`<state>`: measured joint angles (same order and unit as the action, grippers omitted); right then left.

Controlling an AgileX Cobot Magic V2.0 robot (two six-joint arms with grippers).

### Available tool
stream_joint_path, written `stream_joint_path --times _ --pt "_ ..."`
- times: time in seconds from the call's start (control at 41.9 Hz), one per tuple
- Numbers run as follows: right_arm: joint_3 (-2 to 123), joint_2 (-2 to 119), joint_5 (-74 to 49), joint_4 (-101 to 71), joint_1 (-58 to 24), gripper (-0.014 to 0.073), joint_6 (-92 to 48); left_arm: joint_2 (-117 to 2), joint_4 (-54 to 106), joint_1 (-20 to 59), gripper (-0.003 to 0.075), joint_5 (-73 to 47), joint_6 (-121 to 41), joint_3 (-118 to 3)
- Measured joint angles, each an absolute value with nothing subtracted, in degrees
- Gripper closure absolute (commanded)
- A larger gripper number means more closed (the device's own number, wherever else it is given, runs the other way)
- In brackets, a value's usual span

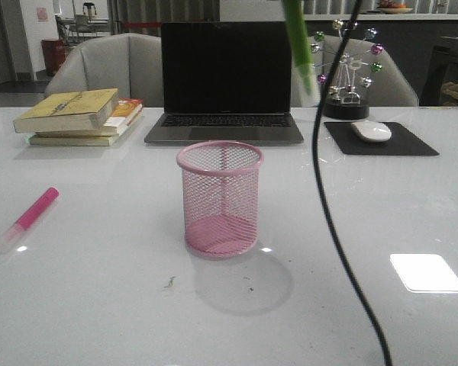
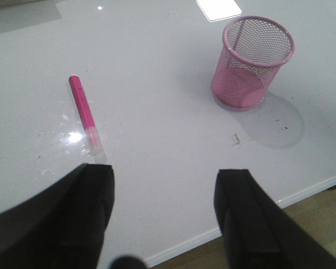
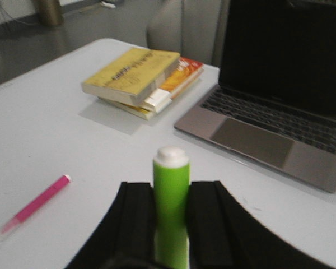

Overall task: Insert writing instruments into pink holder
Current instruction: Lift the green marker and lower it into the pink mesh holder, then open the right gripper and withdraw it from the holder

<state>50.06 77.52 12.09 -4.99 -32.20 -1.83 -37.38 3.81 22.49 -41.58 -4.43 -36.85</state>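
Observation:
The pink holder (image 1: pixel 220 200) stands upright and empty in the middle of the table, also seen in the left wrist view (image 2: pixel 252 61). The magenta marker (image 1: pixel 28 219) lies flat on the table far to its left. My left gripper (image 2: pixel 165 188) is open above the table's near edge, with the magenta marker (image 2: pixel 85 115) lying just beyond one finger. My right gripper (image 3: pixel 171 193) is shut on the green marker (image 3: pixel 171 196), whose white end sticks out past the fingertips. In the front view the green marker (image 1: pixel 298 46) hangs high, above and to the right of the holder; neither gripper shows there.
A stack of books (image 1: pixel 80 116) sits at the back left, a laptop (image 1: pixel 225 84) behind the holder, and a mouse on a black pad (image 1: pixel 372 132) plus a ball ornament (image 1: pixel 347 76) at the back right. A black cable (image 1: pixel 330 221) hangs across the right side.

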Motion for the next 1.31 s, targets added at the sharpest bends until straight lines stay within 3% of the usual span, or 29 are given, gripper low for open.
stream_joint_path --times 0.334,0.381,0.548,0.62,0.763,0.93,1.311 --pt "49.1 90.6 30.2 -5.1 -36.9 0.047 -1.8 -37.4 3.8 22.5 0.0267 -41.5 -4.4 -36.9" --pt "49.1 93.1 30.9 -5.1 -36.9 0.0428 -1.8 -37.4 3.8 22.5 0.0267 -41.5 -4.4 -36.9" --pt "49.1 98.4 31.1 -5.2 -36.9 0.0144 -1.8 -37.4 3.8 22.5 0.0267 -41.5 -4.4 -36.9" --pt "49.1 99.3 31.1 -5.2 -36.9 0.0102 -1.8 -37.4 3.8 22.5 0.0267 -41.5 -4.4 -36.9" --pt "49.1 97.7 30.3 -5.2 -36.9 0.0105 -1.8 -37.4 3.8 22.5 0.0267 -41.5 -4.4 -36.9" --pt "49.1 87.5 19.4 -5.2 -36.9 0.0105 -2.5 -37.4 3.8 22.5 0.0267 -41.5 -4.4 -36.9" --pt "45.6 58.1 -18.3 -5.2 -33.9 0.0105 -5.3 -37.4 3.8 22.5 0.0266 -41.5 -4.4 -36.9"
